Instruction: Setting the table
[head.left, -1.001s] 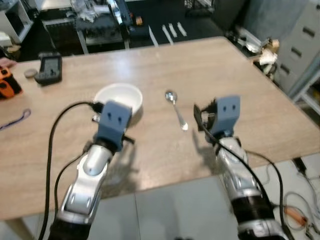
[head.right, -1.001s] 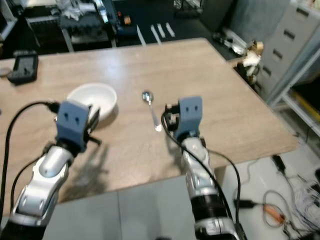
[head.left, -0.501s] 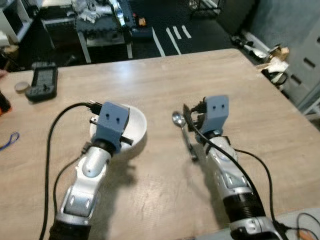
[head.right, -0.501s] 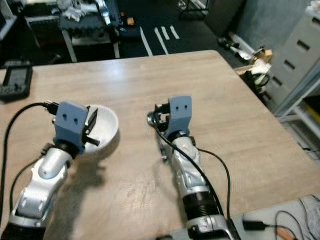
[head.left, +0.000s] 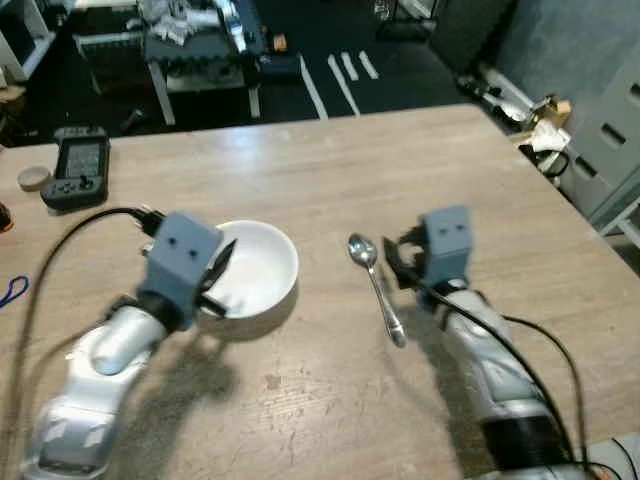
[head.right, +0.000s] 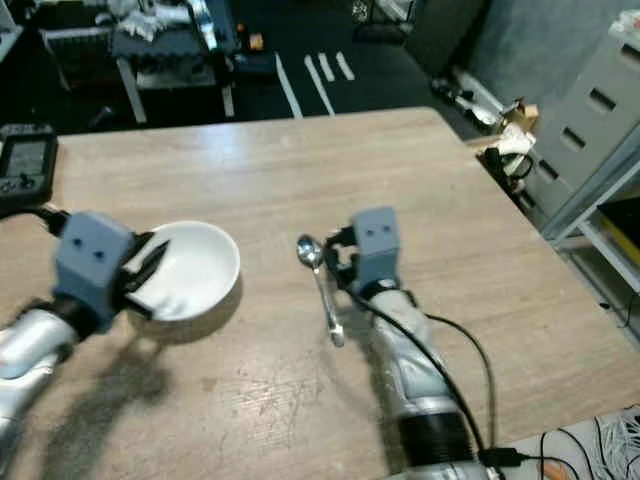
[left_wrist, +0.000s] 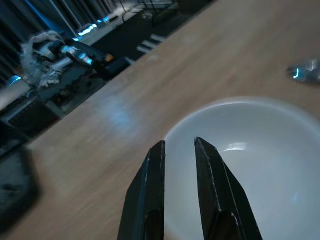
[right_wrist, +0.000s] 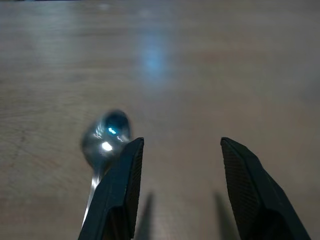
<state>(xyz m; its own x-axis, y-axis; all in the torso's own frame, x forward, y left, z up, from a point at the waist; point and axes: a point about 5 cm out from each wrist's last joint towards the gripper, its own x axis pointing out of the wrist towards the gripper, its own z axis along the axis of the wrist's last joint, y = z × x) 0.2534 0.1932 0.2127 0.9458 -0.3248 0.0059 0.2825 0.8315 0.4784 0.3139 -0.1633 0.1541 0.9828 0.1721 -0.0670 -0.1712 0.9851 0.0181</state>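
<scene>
A white bowl (head.left: 262, 268) sits on the wooden table (head.left: 330, 160), left of centre. My left gripper (head.left: 218, 280) is at the bowl's near-left rim. In the left wrist view its fingers (left_wrist: 152, 165) stand slightly open astride the rim (left_wrist: 172, 131), one inside and one outside. A silver spoon (head.left: 376, 288) lies to the right of the bowl, its head pointing away from me. My right gripper (head.left: 397, 266) hovers low just right of the spoon, open. In the right wrist view the spoon's head (right_wrist: 106, 136) lies beside one finger (right_wrist: 120, 190), outside the gap.
A dark handheld device (head.left: 76, 170) and a small round lid (head.left: 33, 178) lie at the table's far left. A blue cord (head.left: 10, 291) is at the left edge. Beyond the far edge stands a cluttered bench (head.left: 200, 40); drawers (head.right: 600, 110) stand to the right.
The camera has shifted. My left arm has swung out to the left, and its gripper now sits at the bowl's near rim. My right gripper is still to the right of the spoon.
</scene>
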